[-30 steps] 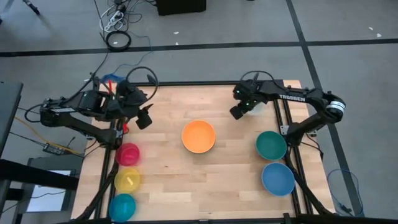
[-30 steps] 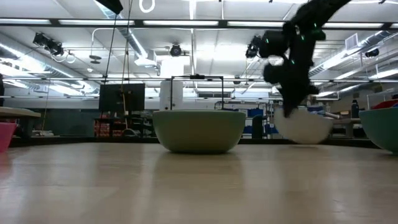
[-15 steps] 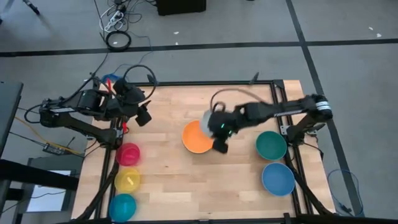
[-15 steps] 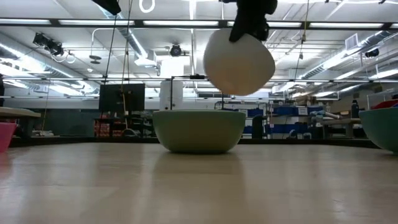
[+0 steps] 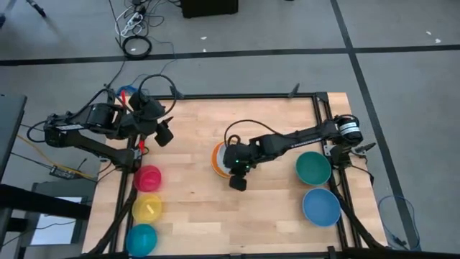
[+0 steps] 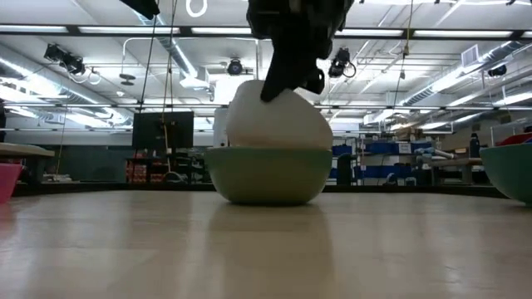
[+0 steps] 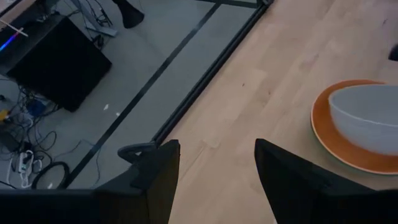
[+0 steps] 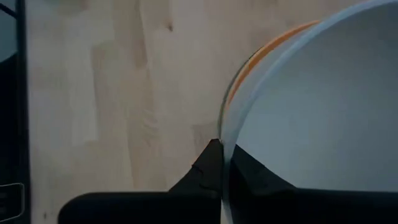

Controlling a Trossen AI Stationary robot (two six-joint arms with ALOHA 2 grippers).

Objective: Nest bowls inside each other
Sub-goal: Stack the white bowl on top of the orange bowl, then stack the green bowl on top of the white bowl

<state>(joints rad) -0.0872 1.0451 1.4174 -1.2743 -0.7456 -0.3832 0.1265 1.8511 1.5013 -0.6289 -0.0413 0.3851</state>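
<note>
My right gripper (image 8: 222, 149) is shut on a white bowl (image 6: 278, 120) over the table's middle. The white bowl's lower part sits inside an orange bowl (image 7: 323, 130), whose outer wall looks pale green in the low view (image 6: 268, 174). The orange bowl's base rests on the wooden table. Whether the white bowl touches it I cannot tell. My left gripper (image 7: 214, 180) hangs open and empty above the table's far left corner (image 5: 165, 133). My right gripper holds the white bowl by its rim (image 8: 225, 134) on the bowl's near side, one finger (image 8: 252, 171) inside the bowl and one outside. The fingers slant down from above. The bowl is tilted, held rim uppermost, its underside toward the near edge.
Magenta (image 5: 147, 178), yellow (image 5: 147, 208) and cyan (image 5: 141, 239) bowls stand in a row along the table's left edge. Teal (image 5: 313, 167) and blue (image 5: 320, 206) bowls stand at the right edge. Bare wood lies along the near middle.
My right gripper has swung from the table's far right toward the middle, carrying the white bowl. The bowl rose clear of the table, hung from its rim, then came down into the orange bowl. My gripper has rolled on the way.
</note>
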